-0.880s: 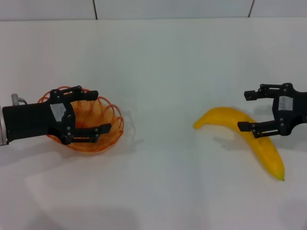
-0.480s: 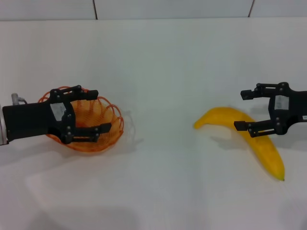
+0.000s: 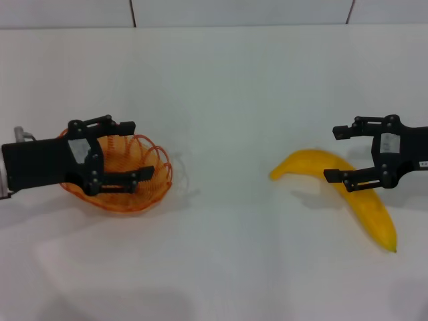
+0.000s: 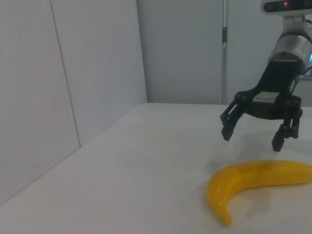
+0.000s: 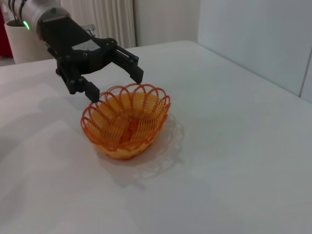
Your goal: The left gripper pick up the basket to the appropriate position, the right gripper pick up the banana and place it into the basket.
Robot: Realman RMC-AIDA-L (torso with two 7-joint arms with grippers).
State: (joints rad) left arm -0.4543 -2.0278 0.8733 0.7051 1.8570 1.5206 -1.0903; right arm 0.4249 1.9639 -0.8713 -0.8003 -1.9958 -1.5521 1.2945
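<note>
The orange wire basket (image 3: 148,164) sits on the white table at the left. My left gripper (image 3: 140,148) is open and hangs over the basket, with its fingers above the basket's inside. The right wrist view shows this gripper (image 5: 116,85) just above the basket (image 5: 127,119) rim, holding nothing. The yellow banana (image 3: 371,210) lies on the table at the right. My right gripper (image 3: 333,154) is open and hovers just above the banana's middle. The left wrist view shows it (image 4: 252,139) above the banana (image 4: 253,180), not touching.
The white table (image 3: 227,100) stretches between basket and banana, with a wall at its far edge (image 3: 241,13). Nothing else stands on it.
My left gripper has shifted slightly back and left over the basket. My right gripper has moved a little left over the banana. Basket and banana have not moved.
</note>
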